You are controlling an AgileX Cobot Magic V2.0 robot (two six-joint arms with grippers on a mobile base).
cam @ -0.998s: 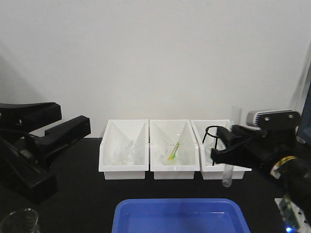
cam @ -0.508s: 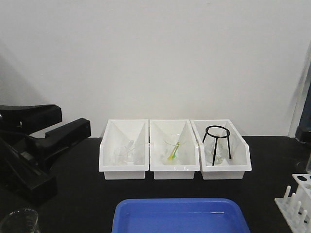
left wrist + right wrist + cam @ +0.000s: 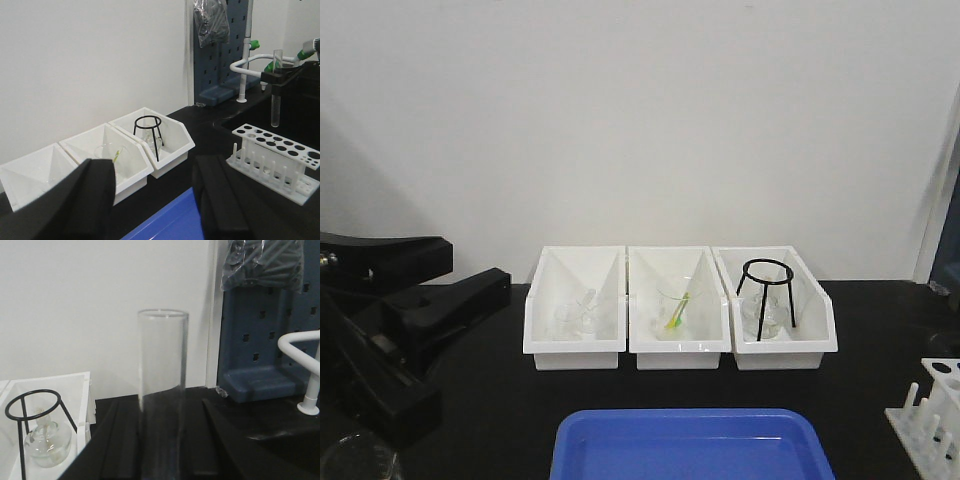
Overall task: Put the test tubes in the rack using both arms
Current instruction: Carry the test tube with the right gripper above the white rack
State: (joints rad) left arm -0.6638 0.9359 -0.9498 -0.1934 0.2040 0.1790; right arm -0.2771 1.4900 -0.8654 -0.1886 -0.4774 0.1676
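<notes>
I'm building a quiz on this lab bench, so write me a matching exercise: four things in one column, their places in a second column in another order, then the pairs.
Things
1. test tube
2. black tripod ring
3. green-yellow stick
4. blue tray

Places
A. in the middle white bin
B. on the black table, nearest the front camera
C. upright in the right gripper, near the rack
D. in the end white bin, on the rack's side

Pairs: 1-C, 2-D, 3-A, 4-B
</notes>
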